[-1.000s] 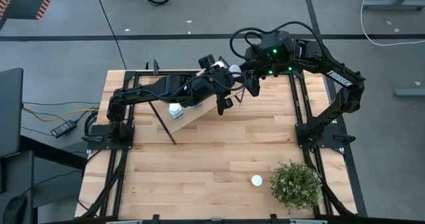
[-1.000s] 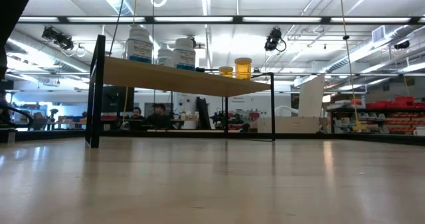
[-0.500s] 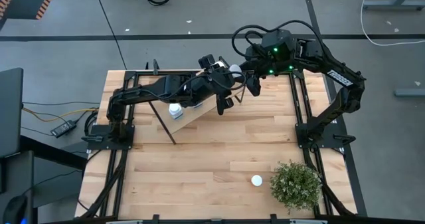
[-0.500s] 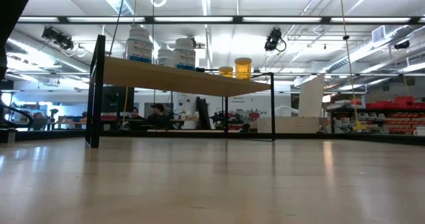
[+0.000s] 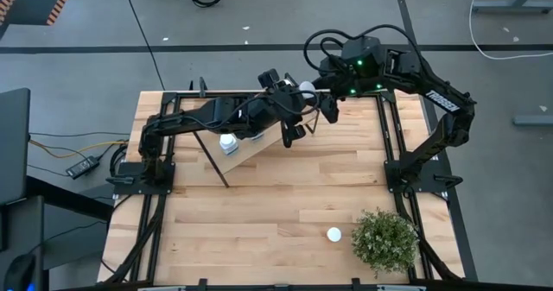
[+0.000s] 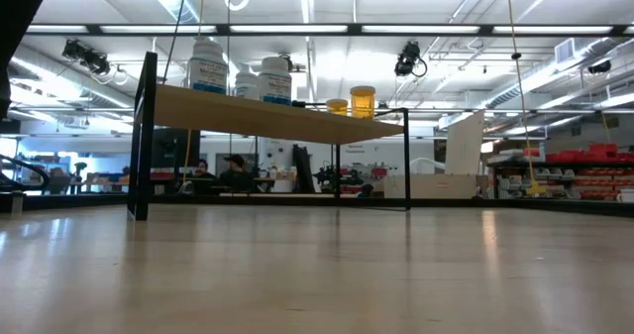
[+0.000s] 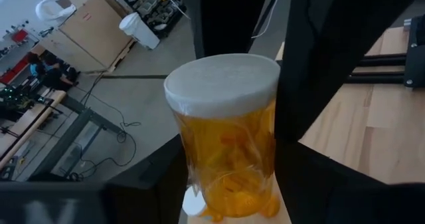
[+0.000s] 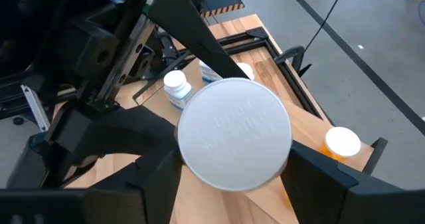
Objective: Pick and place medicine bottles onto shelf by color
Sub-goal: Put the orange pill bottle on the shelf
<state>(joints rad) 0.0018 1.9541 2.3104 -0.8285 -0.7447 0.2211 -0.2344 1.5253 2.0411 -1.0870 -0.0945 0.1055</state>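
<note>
Orange, translucent plastic filled the left wrist view. Gripped that white-capped orange bottle (image 7: pixel 229 151) upright between the fingers of the left gripper (image 7: pixel 232 184). Held the right gripper (image 8: pixel 229 177) at the same bottle, its wrist view showing only the white cap, body colour hidden. Hovered both grippers over the shelf (image 5: pixel 251 149) at upper centre of the high view.

Showed, in the low view, at least two white bottles (image 6: pixel 208 64) at the board's left end and two orange bottles (image 6: pixel 363 100) nearer the right. Left one flat white disc (image 5: pixel 333 234) loose on the table (image 5: pixel 259 222) at lower right, beside the potted plant (image 5: pixel 384 241).

Judged past halfway: still to set down the held bottle by colour.
</note>
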